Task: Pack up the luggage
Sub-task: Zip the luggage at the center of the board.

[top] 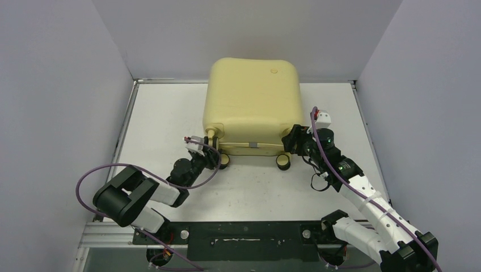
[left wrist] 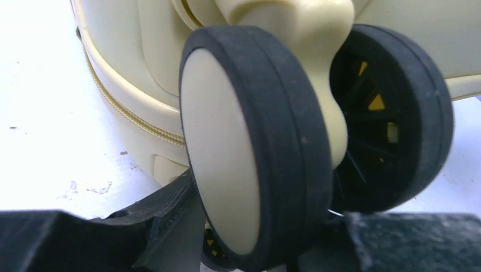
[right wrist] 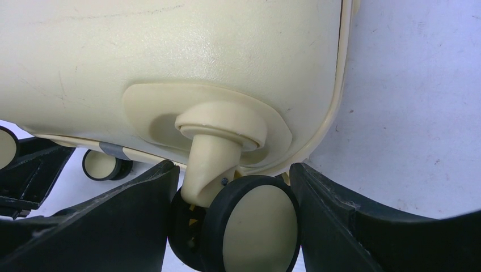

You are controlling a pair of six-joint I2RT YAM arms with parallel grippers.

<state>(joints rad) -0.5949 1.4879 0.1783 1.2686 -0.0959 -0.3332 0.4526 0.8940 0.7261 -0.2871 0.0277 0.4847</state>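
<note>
White table (top: pixel 164 113): carries the load, and the arm bases cover its near edge. The luggage (top: pixel 252 102), pale yellow with both shells together, lies flat on the table just beyond both sets of fingers, wheel end toward them. Its interior is not visible, and each wrist view cuts the shell off at the edges. Right gripper (right wrist: pixel 235 226): its two black fingers (right wrist: pixel 102 232) sit closed against either side of the right caster (right wrist: pixel 255 226), which fills the gap between them. The cream stem rises from between the fingers into a socket on the shell above, and the caster's lower part runs off the bottom of the view. Left gripper (left wrist: pixel 249 249): the left caster (left wrist: pixel 227 147), a twin wheel, stands between its fingers (left wrist: pixel 85 241). It is so close to the lens that it blurs and blocks the gap, so it cannot be told whether this pair grips or merely straddles it. A third wheel (right wrist: pixel 104 165) shows small beyond the finger at the left of the right wrist view, partly hidden. A zip seam (left wrist: pixel 130 116) runs along the shell above the finger at the left of the left wrist view.
</note>
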